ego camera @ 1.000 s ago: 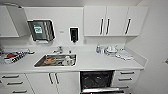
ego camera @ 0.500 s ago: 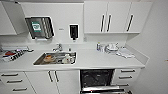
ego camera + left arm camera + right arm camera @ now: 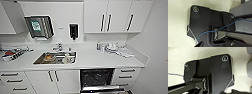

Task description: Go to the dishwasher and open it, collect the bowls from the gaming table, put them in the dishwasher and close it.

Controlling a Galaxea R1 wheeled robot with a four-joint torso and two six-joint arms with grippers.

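On the white worktop (image 3: 87,60), from the left: packets, the steel sink (image 3: 55,57) under a paper-towel dispenser (image 3: 39,26) and a soap dispenser (image 3: 73,31), then white dishes (image 3: 112,47). The dishwasher (image 3: 97,78) sits below with its door dropped open. Neither pincer's state can be told

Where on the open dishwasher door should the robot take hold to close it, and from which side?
Probably at the door's outer edge, coming from the front and from underneath to lift. The dishwasher sits under the counter, right of the sink; its dark interior is exposed and its steel door is folded down toward the robot. Its handle isn't clearly visible.
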